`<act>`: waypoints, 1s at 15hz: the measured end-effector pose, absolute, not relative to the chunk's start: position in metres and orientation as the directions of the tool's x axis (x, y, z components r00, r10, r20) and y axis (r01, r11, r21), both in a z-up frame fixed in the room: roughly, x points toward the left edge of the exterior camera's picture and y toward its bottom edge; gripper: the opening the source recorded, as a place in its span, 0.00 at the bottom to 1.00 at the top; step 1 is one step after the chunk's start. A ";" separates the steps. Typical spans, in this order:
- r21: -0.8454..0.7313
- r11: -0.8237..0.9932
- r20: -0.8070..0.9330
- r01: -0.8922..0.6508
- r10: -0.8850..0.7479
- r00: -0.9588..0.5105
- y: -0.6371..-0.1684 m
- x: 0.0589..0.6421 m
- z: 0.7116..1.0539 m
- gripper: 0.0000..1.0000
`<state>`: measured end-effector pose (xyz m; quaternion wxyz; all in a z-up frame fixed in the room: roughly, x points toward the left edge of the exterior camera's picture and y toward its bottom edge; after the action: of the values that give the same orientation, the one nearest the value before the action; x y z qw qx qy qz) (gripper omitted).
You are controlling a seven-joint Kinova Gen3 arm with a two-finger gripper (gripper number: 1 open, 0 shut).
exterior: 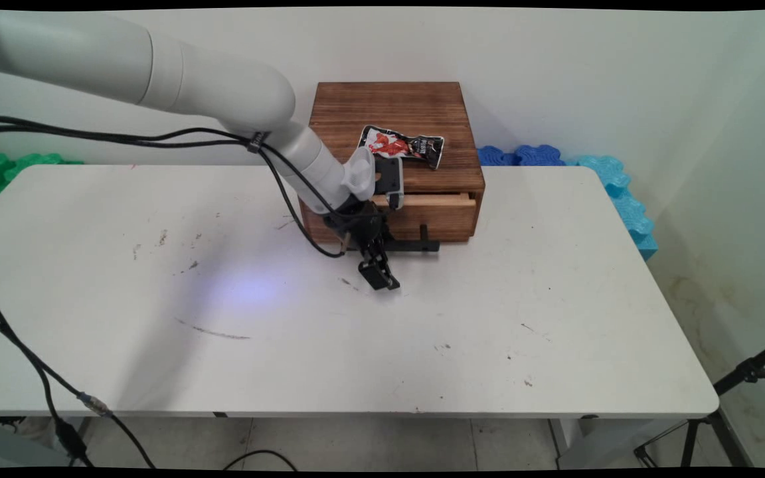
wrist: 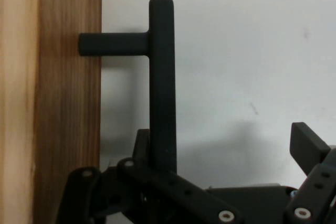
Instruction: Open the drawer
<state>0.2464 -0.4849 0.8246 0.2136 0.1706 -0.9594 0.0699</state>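
White laminate counter (exterior: 489, 332), rounded corners, scuffed, is carrying all items. Dark-stained wooden drawer box (exterior: 392, 119), square and grained, is sitting at the counter's far edge; its paler drawer front (exterior: 432, 216) is standing slightly open, contents hidden. Crumpled red, white and black foil snack packet (exterior: 401, 145) is lying on the box top. Black T-shaped bar handle (wrist: 161, 77) is projecting from the drawer front. Black gripper (exterior: 378, 273) is pulling it with one finger hooked behind, fingers (wrist: 310, 148) spread wide, the handle standing between them, ungripped.
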 end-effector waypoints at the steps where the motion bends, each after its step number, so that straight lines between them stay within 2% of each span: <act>1: -0.058 0.933 0.433 -0.354 -0.296 -0.851 -0.481 0.244 0.825 1.00; 15: -0.078 0.931 0.409 -0.356 -0.296 -0.863 -0.420 0.213 0.826 1.00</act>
<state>0.2134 -0.4204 0.8260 0.1993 0.1693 -0.9622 0.0758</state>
